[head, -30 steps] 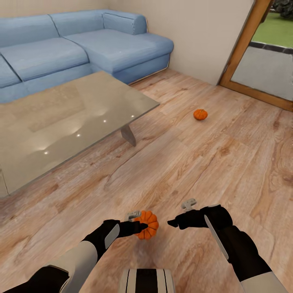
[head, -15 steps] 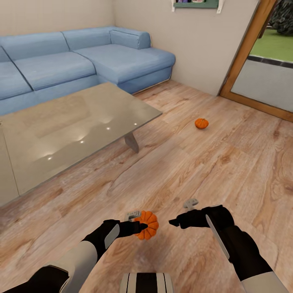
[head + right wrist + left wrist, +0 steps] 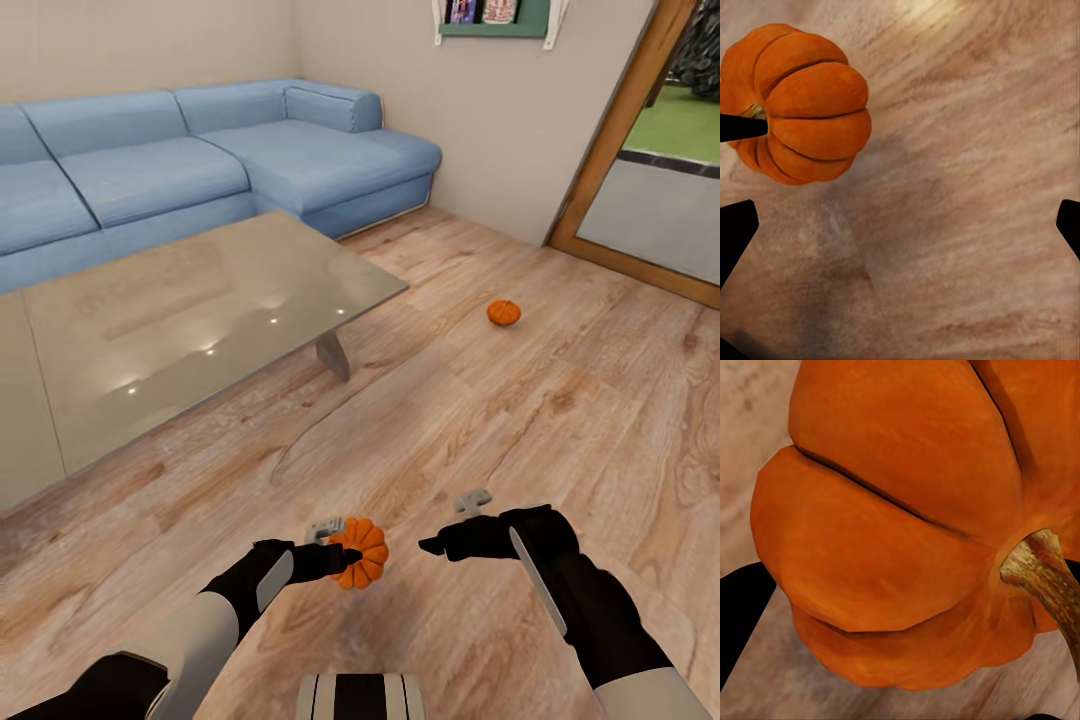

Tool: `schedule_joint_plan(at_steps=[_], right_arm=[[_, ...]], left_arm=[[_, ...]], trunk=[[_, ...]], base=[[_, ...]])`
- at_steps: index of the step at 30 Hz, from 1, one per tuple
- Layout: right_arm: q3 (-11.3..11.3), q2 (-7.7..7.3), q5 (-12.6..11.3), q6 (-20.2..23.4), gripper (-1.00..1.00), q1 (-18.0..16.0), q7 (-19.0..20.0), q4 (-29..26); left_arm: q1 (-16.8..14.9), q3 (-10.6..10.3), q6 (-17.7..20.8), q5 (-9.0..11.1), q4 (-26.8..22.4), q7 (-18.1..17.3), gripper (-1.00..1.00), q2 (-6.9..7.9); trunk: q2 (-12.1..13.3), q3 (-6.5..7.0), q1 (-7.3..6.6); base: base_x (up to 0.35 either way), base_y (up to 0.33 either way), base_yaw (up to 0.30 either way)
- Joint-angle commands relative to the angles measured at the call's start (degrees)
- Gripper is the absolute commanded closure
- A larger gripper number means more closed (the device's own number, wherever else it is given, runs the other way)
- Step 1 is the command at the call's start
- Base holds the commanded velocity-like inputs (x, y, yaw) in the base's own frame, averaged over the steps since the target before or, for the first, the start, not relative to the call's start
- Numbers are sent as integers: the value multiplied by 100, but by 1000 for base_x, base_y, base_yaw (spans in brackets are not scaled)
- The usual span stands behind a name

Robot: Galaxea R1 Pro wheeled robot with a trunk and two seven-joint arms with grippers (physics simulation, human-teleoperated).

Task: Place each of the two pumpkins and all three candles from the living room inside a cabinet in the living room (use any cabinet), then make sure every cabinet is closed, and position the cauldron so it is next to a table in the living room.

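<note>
Both black-sleeved arms reach forward low, around 6 o'clock; the left gripper (image 3: 345, 556) clamps a ribbed orange pumpkin (image 3: 364, 552), the right gripper (image 3: 432, 546) spreads wide, empty.

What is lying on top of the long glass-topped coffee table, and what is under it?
The greyish glass-topped coffee table carries only light reflections. Under it one short grey leg stands on the wood-plank floor; the reflective glass hides the rest.

Pumpkin (image 3: 504, 313) and table (image 3: 180, 340) on floor (image 3: 480, 420)

No text can be read anywhere here.
</note>
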Motion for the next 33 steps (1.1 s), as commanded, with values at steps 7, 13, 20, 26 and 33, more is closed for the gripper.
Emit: schedule_joint_plan(at_steps=[7, 13, 20, 26, 33], right_arm=[[-1, -6, 10, 20, -100, -3, 14, 9], [-5, -6, 10, 20, -100, -3, 14, 14], [-5, -6, 10, 12, -100, -3, 14, 14], [0, -5, 10, 11, -100, -3, 17, 10], [3, -6, 4, 11, -100, -3, 22, 16]], left_arm=[[-2, -25, 17, 28, -6, 27, 100, -6], [-2, -25, 16, 23, -6, 32, 100, -6], [-2, -32, 20, 20, -4, 28, 100, -10], [-2, -33, 25, 20, 3, 31, 100, -19], [-2, -34, 31, 20, 1, 14, 100, -24]], trunk=[[-2, 56, -1], [-2, 108, -1], [-2, 169, -1], [-2, 221, -1], [-2, 282, -1]], base=[[0, 0, 78], [0, 0, 73], [-47, -181, 71], [-86, -277, 69], [-106, -269, 67]])
